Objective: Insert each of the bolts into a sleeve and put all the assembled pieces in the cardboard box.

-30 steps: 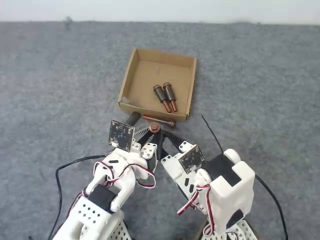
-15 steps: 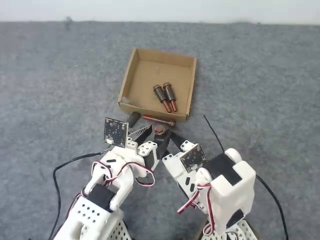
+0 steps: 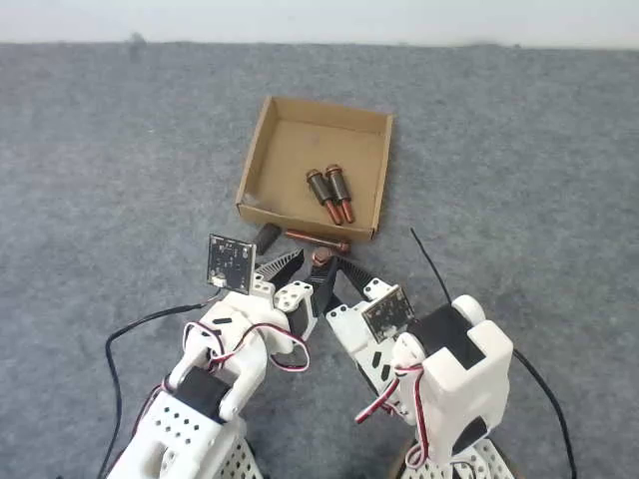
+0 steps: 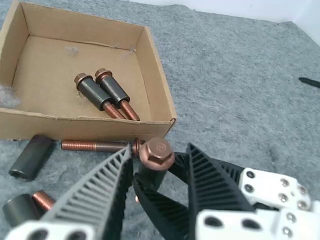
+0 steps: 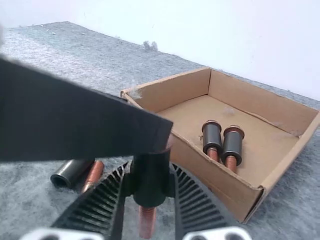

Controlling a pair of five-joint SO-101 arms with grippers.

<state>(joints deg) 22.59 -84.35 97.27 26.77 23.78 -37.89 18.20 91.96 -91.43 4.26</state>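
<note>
while right fingers (image 5: 95, 210) clenched on sleeved bolt (image 5: 150, 182), left fingers (image 4: 100, 190) released, loose bolt (image 4: 92, 146) before cardboard box (image 4: 75, 127)

copper bolts (image 4: 95, 145), dark grey sleeves (image 4: 31, 156), tan cardboard box (image 3: 258, 150), grey carpet (image 3: 519, 150)

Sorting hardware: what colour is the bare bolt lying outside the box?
Copper bolt; left wrist view shows it best.

Illumination was bright, even and diffuse, arriving from overhead. Shadows were soft and short, lying along the inner walls of the cardboard box (image 3: 256, 160) and on the grey mat (image 3: 519, 150) just beside it. The bolt head (image 4: 156, 153) carried a mild sheen.
</note>
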